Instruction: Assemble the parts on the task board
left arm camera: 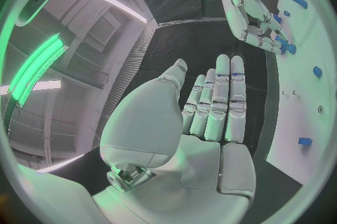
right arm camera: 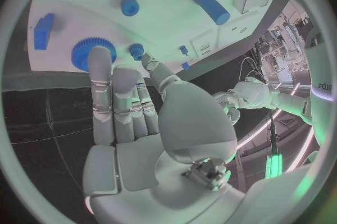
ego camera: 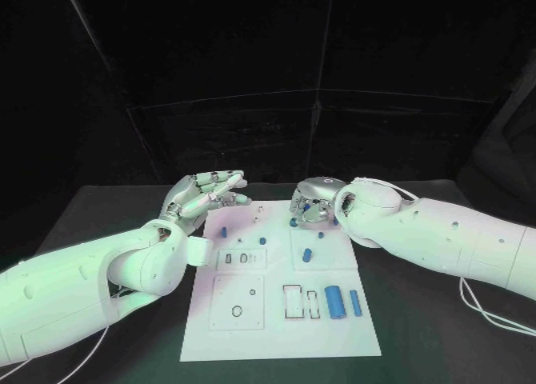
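The white task board (ego camera: 280, 320) lies in the middle of the black table. My right hand (ego camera: 314, 200) hovers over its far edge with fingers stretched out and thumb apart. Its fingertips (right arm camera: 100, 58) reach a large blue gear (right arm camera: 83, 54) beside a small blue gear (right arm camera: 135, 51); nothing sits in the palm. My left hand (ego camera: 205, 194) is raised over the board's far left corner, fingers straight, palm (left arm camera: 204, 151) bare. A blue peg (right arm camera: 129, 5), a blue cylinder (right arm camera: 212, 7) and a blue block (right arm camera: 44, 31) stand on the board.
Two blue cylinders (ego camera: 334, 298) (ego camera: 354, 302) lie at the board's near right beside empty rectangular slots (ego camera: 292, 301). Another blue piece (ego camera: 305, 255) and small pegs (ego camera: 262, 240) (ego camera: 223, 231) sit mid-board. Both forearms flank the board.
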Tool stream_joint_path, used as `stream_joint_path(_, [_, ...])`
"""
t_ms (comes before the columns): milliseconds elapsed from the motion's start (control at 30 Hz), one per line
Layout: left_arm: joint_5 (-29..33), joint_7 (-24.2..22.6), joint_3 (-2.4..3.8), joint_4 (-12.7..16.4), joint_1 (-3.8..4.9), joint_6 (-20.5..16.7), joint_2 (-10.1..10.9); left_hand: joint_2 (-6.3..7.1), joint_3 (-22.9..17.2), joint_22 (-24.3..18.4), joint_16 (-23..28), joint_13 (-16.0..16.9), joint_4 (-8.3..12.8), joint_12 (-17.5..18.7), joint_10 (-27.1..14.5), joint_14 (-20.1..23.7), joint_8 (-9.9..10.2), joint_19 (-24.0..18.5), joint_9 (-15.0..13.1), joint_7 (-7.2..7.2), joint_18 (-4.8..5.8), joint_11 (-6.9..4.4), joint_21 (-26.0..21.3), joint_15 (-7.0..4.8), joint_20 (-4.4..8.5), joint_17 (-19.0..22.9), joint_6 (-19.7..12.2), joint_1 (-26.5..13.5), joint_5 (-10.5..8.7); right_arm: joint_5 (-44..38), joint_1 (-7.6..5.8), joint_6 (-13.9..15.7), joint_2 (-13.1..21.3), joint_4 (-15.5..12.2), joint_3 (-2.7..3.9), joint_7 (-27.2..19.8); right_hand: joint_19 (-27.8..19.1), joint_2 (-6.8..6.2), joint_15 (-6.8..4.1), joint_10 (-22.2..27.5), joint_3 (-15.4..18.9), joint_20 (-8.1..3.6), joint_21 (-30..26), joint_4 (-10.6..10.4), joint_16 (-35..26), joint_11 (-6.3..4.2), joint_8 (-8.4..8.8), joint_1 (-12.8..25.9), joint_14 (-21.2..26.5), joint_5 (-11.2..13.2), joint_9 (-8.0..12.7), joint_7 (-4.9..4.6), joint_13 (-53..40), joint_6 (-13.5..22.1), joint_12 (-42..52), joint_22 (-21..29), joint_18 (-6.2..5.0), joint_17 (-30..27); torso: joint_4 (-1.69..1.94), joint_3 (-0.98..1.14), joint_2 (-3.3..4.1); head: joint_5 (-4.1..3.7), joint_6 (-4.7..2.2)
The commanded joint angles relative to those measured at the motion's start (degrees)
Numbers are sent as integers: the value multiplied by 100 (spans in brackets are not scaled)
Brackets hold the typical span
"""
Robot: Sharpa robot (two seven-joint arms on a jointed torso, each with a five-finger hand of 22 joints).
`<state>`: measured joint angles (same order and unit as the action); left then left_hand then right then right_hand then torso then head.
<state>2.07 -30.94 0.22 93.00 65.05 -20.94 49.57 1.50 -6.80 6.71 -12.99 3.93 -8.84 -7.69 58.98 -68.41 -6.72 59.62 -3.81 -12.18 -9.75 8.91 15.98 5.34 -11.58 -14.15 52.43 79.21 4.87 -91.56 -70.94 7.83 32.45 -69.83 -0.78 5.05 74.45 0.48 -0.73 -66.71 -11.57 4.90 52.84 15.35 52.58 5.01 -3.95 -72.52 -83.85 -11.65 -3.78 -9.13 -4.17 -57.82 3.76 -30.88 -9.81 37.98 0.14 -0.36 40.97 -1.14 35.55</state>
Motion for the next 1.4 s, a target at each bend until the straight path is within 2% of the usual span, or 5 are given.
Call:
stream_joint_path(33, [-40, -21, 7, 37, 14, 7, 8, -38, 20, -8, -23, -5, 0, 38, 36, -48, 35, 30, 5, -17, -78, 6, 29, 1, -3, -5, 25, -19, -24, -144, -16, -198, -29, 26, 5, 55, 57, -30, 23, 4, -31, 1, 36, -7, 28, -4, 12, 22, -3, 34, -9, 15, -7, 27, 27, -28, 57, 9, 1, 1, 23, 18, 31])
stream_joint_path(267, [-40, -16, 7, 62, 19, 3, 15, -38, 23, -8, -24, -5, -1, 39, 36, -51, 37, 34, 5, -18, -78, 6, 29, 0, -2, -10, 26, -24, -24, -149, -16, -236, -91, 90, 5, 50, 53, 14, 17, -44, -111, 2, 250, -14, 64, -14, 5, -4, 24, 41, -12, 22, -16, -4, 44, -262, 79, 38, 17, 3, 40, 30, 62])
stream_joint_path(533, [-40, -10, 7, 79, 28, 3, 24, -38, 26, -9, -25, -5, -1, 40, 35, -55, 38, 37, 5, -18, -78, 6, 30, 0, -1, -14, 27, -27, -24, -150, -15, -325, -197, 204, 4, 33, 49, 45, 10, -92, -173, 0, 390, -31, 84, -23, 1, -3, 38, 48, -13, 28, -22, -30, 56, -417, 93, 54, -2, 8, 60, 47, 81])
stream_joint_path(1033, [-40, 11, 7, 86, 38, 13, 33, -39, 28, -9, -27, -5, -1, 42, 35, -60, 40, 42, 5, -18, -79, 6, 31, -1, 0, -20, 26, -30, -24, -152, -10, -487, -358, 376, 0, 43, 51, 158, -3, -300, -506, -5, 830, -41, 129, -45, -62, -92, 74, 174, -34, 10, -48, -311, 96, -905, 142, 91, 49, 22, 127, 11, 62])
stream_joint_path(1400, [-40, 23, 7, 84, 44, 21, 57, -41, 31, -9, -30, -5, 0, 46, 33, -69, 43, 50, 5, -19, -79, 6, 34, -3, 2, -30, 28, -35, -24, -173, -9, 161, -299, 306, 0, -9, 71, 277, -46, -472, -851, -35, 1125, -75, 140, -108, -103, -180, 87, 355, -58, 74, -90, -538, 133, -1264, 183, 101, 35, 24, 125, 37, 54])
